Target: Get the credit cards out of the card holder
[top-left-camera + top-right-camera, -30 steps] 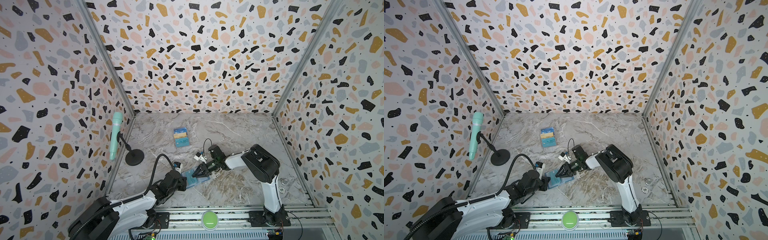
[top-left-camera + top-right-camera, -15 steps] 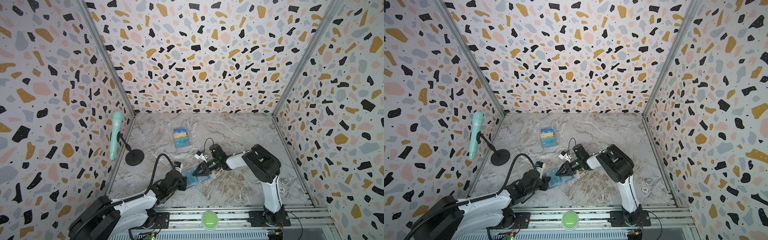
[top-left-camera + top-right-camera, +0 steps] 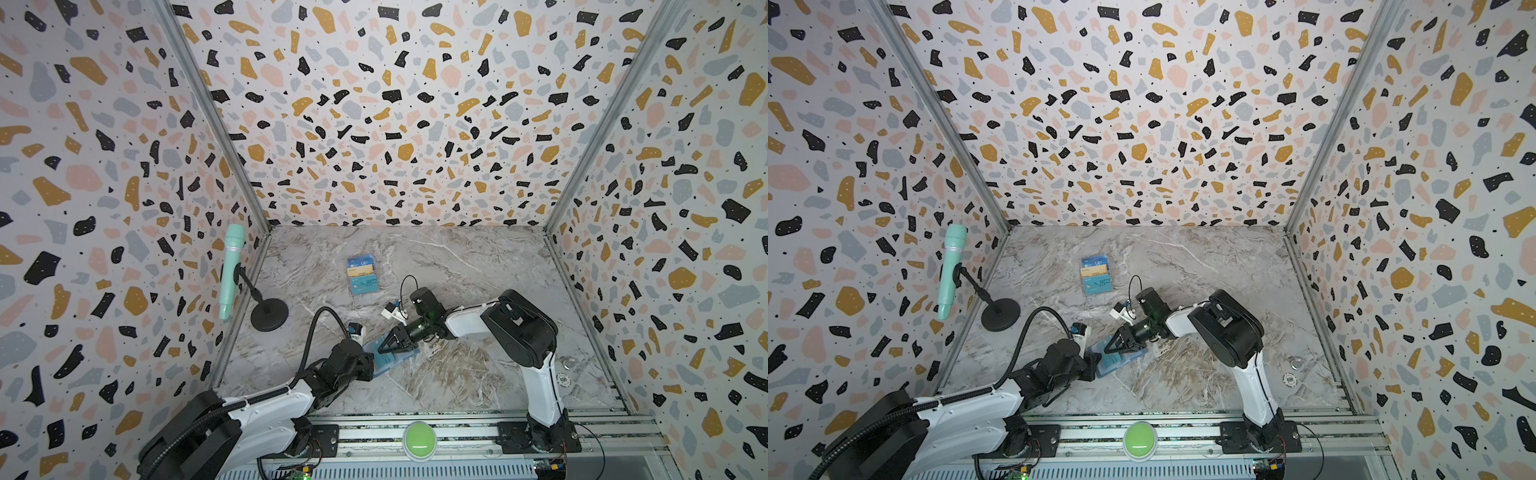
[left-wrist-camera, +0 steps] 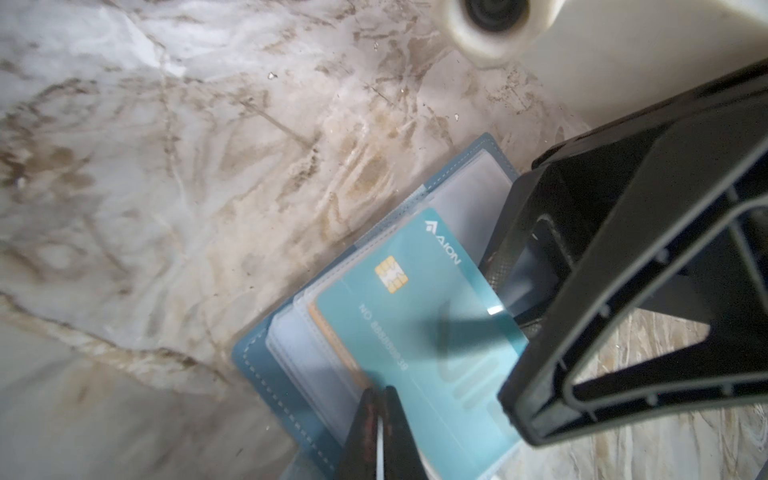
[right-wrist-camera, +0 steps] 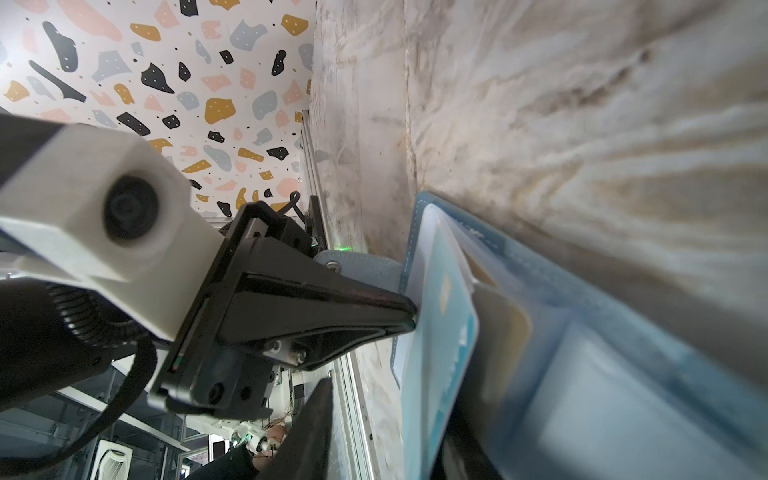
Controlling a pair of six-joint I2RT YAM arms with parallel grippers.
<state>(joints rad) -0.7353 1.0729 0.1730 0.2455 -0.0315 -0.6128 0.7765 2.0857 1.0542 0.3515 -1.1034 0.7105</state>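
The slate-blue card holder lies open on the marble floor near the front, between both grippers. My left gripper is shut on a clear inner sleeve at the holder's edge. A teal credit card sticks partly out of a sleeve, with a golden card edge beneath it. My right gripper is open astride the teal card's far edge. One finger lies behind the card; the other stands apart from it.
A clear tiered rack with blue, golden and teal cards stands behind the holder. A mint microphone on a black round-based stand is at the left wall. Small metal pieces lie at front right.
The right gripper has edged slightly leftward over the holder. The left arm and the holder have not visibly moved.
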